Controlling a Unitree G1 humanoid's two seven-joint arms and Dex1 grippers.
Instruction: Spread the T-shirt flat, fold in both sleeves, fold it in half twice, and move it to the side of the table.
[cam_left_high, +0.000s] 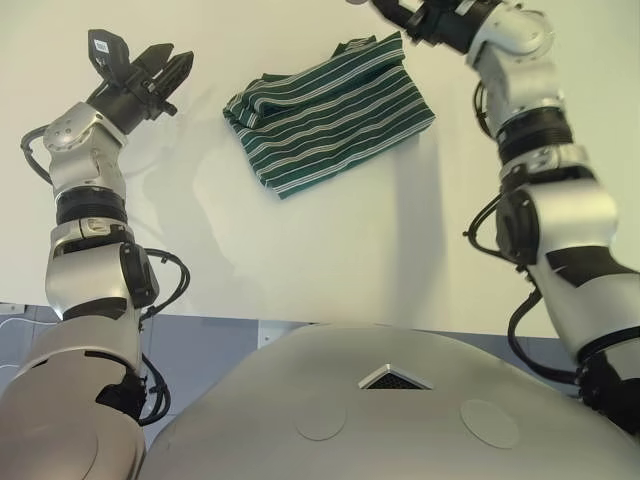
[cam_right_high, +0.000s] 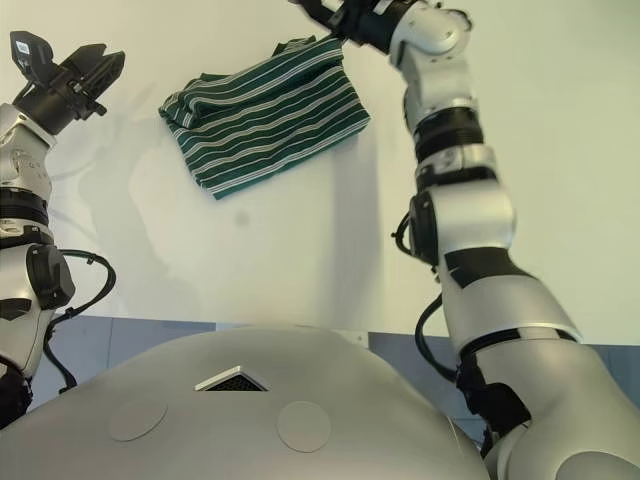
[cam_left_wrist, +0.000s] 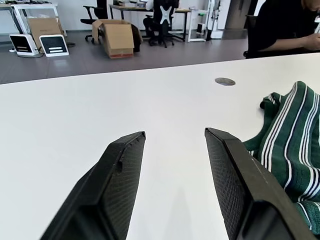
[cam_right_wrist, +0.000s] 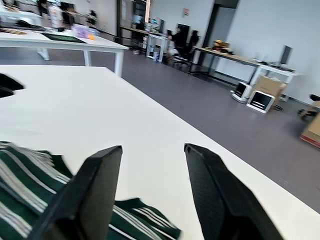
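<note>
The T-shirt (cam_left_high: 325, 112), green with white stripes, lies folded into a small bundle on the white table (cam_left_high: 330, 240), towards the far middle. My left gripper (cam_left_high: 165, 70) hangs open to the left of it, apart from the cloth; in the left wrist view its fingers (cam_left_wrist: 120, 170) frame bare table with the shirt (cam_left_wrist: 295, 145) off to one side. My right gripper (cam_right_high: 325, 15) is open just above the shirt's far right corner, holding nothing. In the right wrist view the striped cloth (cam_right_wrist: 30, 190) lies below the open fingers (cam_right_wrist: 100, 180).
A round cable hole (cam_left_wrist: 225, 81) sits in the table beyond the shirt. Behind the table's far edge the room holds cardboard boxes (cam_left_wrist: 117, 37), chairs and desks. Bare table stretches in front of and beside the shirt.
</note>
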